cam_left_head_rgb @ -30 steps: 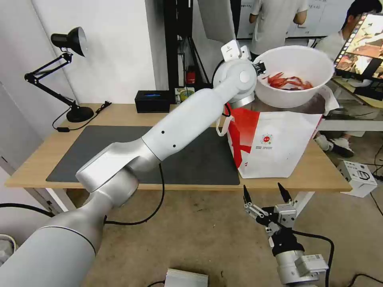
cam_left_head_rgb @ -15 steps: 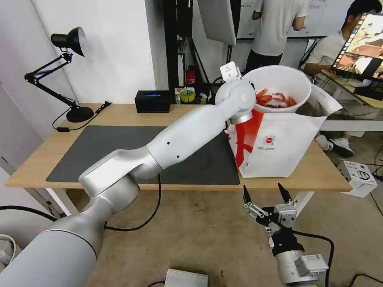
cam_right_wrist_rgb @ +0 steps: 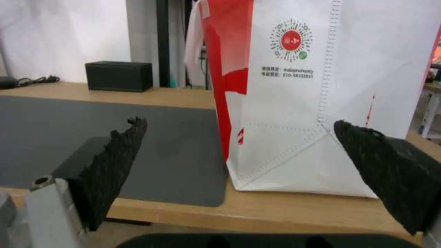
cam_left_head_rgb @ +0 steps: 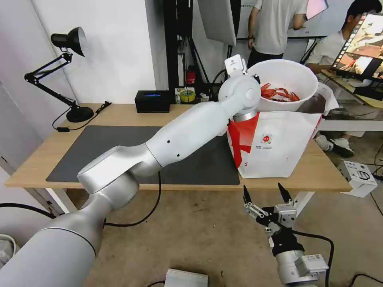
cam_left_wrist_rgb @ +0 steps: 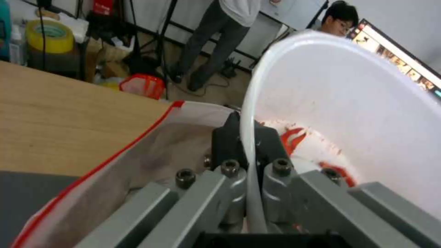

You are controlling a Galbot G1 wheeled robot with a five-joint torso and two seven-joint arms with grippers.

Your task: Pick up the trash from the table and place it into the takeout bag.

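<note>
A white round bowl [cam_left_head_rgb: 293, 77] holding red shells [cam_left_head_rgb: 279, 94] sits low in the open mouth of the takeout bag [cam_left_head_rgb: 279, 147], a white tote with a red side panel standing at the right end of the table [cam_left_head_rgb: 119, 115]. My left gripper [cam_left_wrist_rgb: 250, 137] is shut on the bowl's [cam_left_wrist_rgb: 358, 103] near rim, one finger inside and one outside, above the bag's foil-lined wall [cam_left_wrist_rgb: 137, 151]. In the head view the wrist hides that grip. My right gripper [cam_left_head_rgb: 266, 191] hangs open in front of the table's front edge, facing the bag [cam_right_wrist_rgb: 294, 103].
A dark grey mat [cam_left_head_rgb: 99, 147] covers the table's middle. At the back stand a black tissue box [cam_left_head_rgb: 152, 101] and a black desk lamp [cam_left_head_rgb: 68, 40]. A yellow tape roll [cam_left_head_rgb: 186, 95] lies behind the table. People stand in the room beyond.
The left arm brought the bowl down from above the bag into its mouth, tipping it toward me, then levelled it a little. The right arm has not moved.
</note>
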